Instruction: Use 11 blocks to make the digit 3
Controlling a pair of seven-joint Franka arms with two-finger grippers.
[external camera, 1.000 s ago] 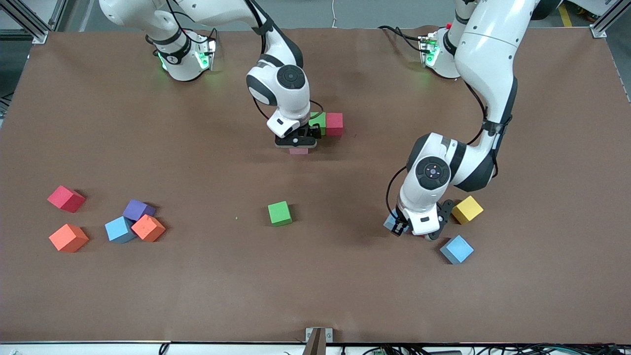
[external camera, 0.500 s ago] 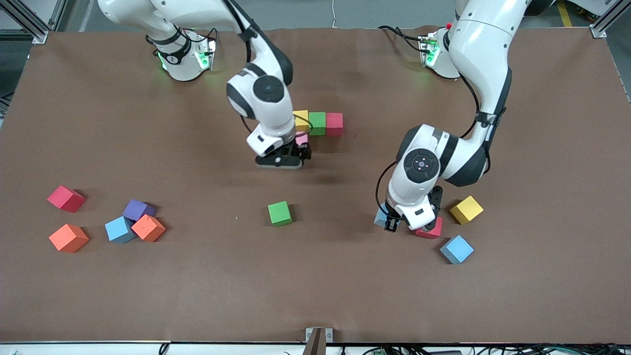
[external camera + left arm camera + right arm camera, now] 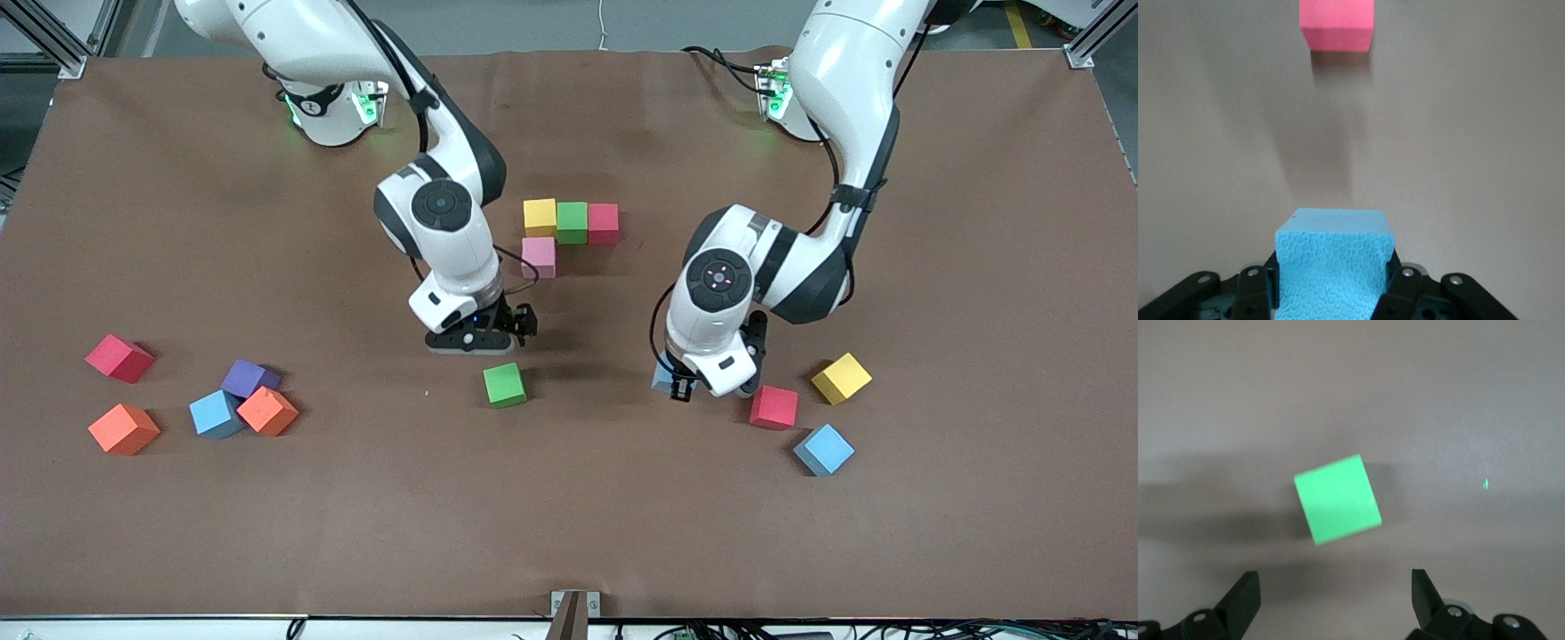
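With the left tool (image 3: 680, 388) clamped on a blue block (image 3: 1334, 257) above the desk (image 3: 569, 533) and the right tool (image 3: 1331, 593) spread wide over the green block (image 3: 504, 384), the left heading toward the started digit (image 3: 569, 222) risks a collision.
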